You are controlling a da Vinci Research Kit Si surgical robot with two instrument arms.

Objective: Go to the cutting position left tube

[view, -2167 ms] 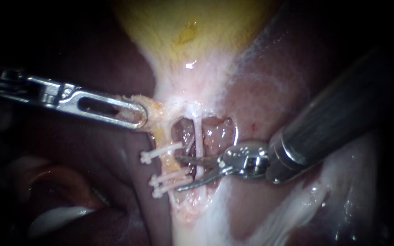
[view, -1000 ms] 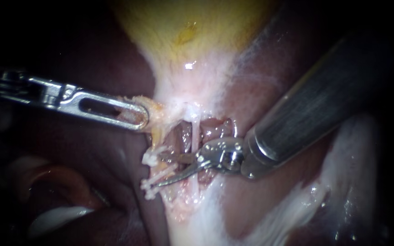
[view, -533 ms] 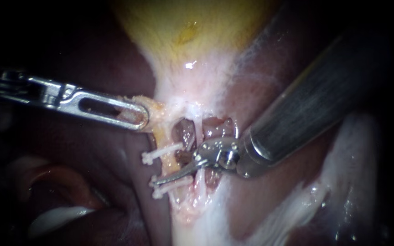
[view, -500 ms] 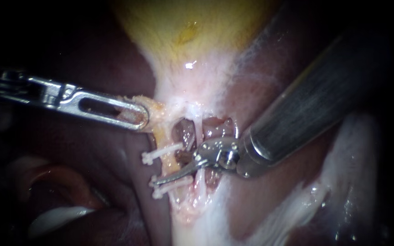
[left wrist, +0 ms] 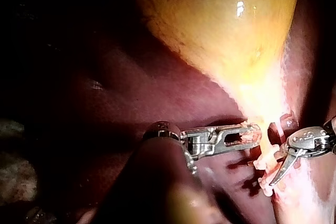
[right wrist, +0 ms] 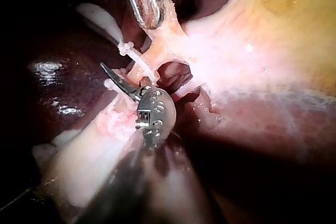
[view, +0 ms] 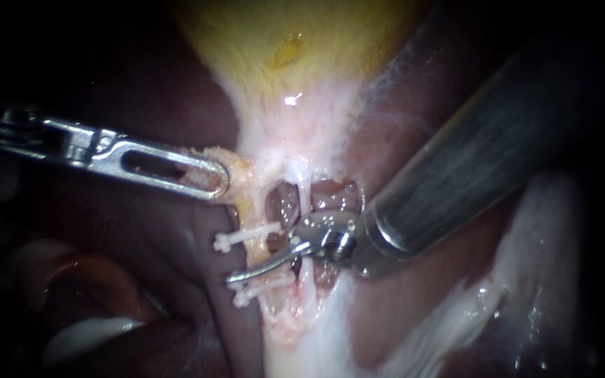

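Slotted steel jaws of left instrument (view: 213, 180) clamp stringy tissue (view: 238, 166); right instrument (view: 253, 262) spreads curved blades at left tube (view: 251, 252), between two white clips (view: 246, 236)

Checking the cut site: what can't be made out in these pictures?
Endoscope view: the left tube between the clips, partly covered by the right instrument.
Left wrist view: that instrument's shaft, cut off by the edge.
Right wrist view: tissue beneath it, hidden by its wrist.

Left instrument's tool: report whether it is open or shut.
Shut on tissue: both jaws of the left instrument's tool lie pressed against that yellowish strand below the gallbladder.
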